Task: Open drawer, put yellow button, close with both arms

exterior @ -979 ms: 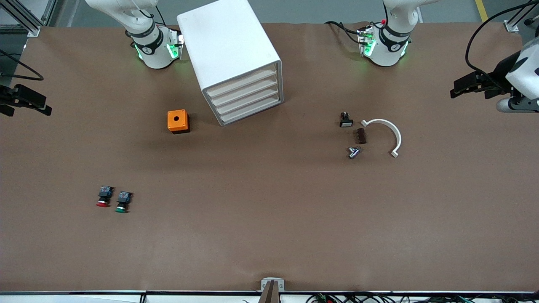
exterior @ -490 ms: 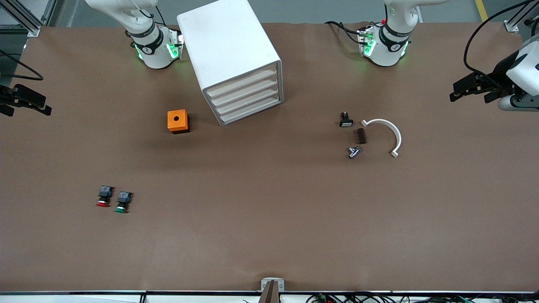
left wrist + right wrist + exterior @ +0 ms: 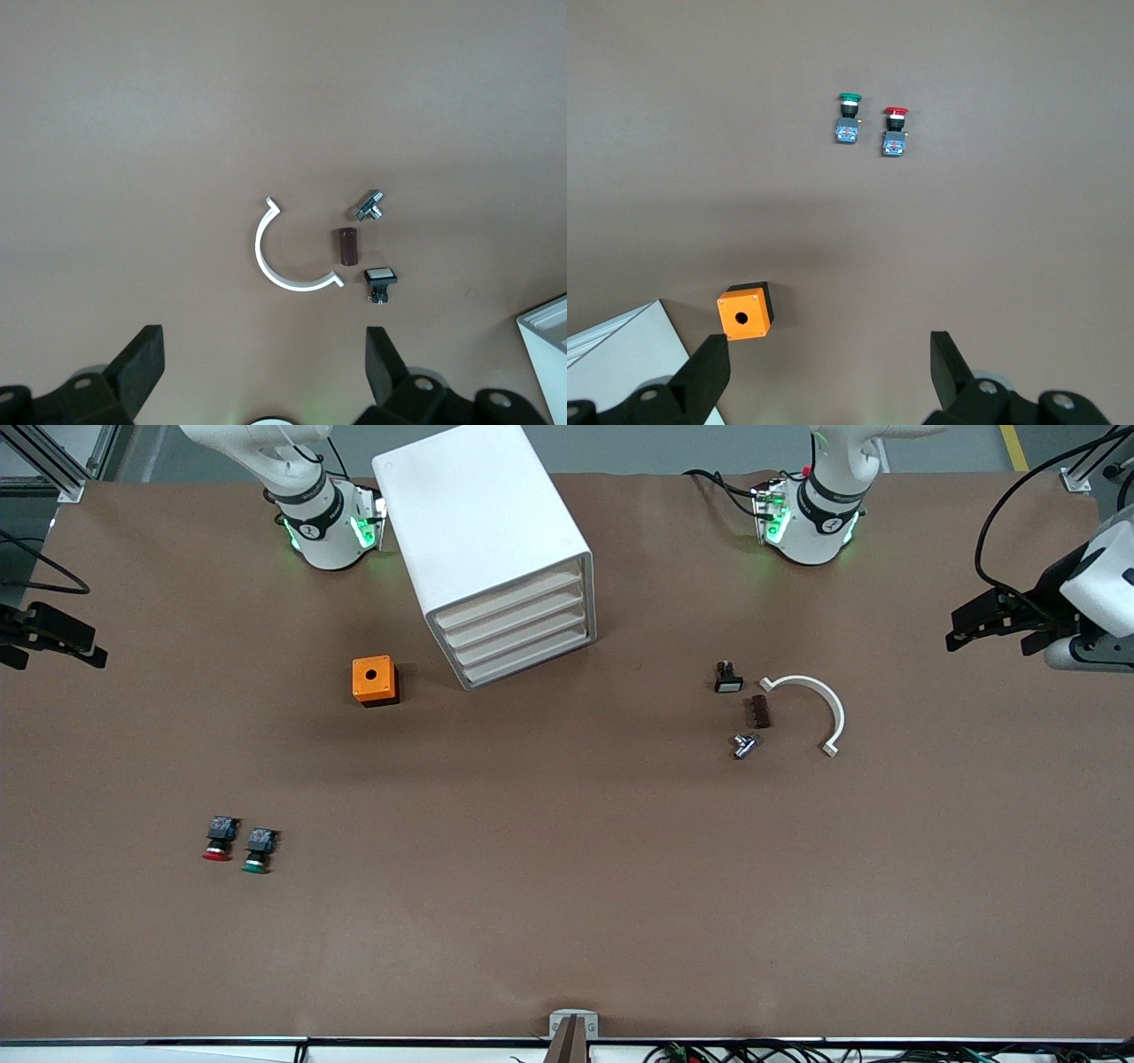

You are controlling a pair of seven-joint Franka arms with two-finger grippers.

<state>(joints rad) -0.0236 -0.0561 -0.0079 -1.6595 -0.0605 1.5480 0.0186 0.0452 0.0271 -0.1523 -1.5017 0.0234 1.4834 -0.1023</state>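
Both my left hand point(image 3: 961, 615) and right hand point(image 3: 89, 653) hang wide open over the bench's ends, the cream-fronted top drawer point(image 3: 509, 595) shut near the base-side edge: light, stiff, best pulled by its lip.

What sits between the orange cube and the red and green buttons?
Nothing: bare table runs from the orange cube to the green button and red button, shown in the right wrist and front views.
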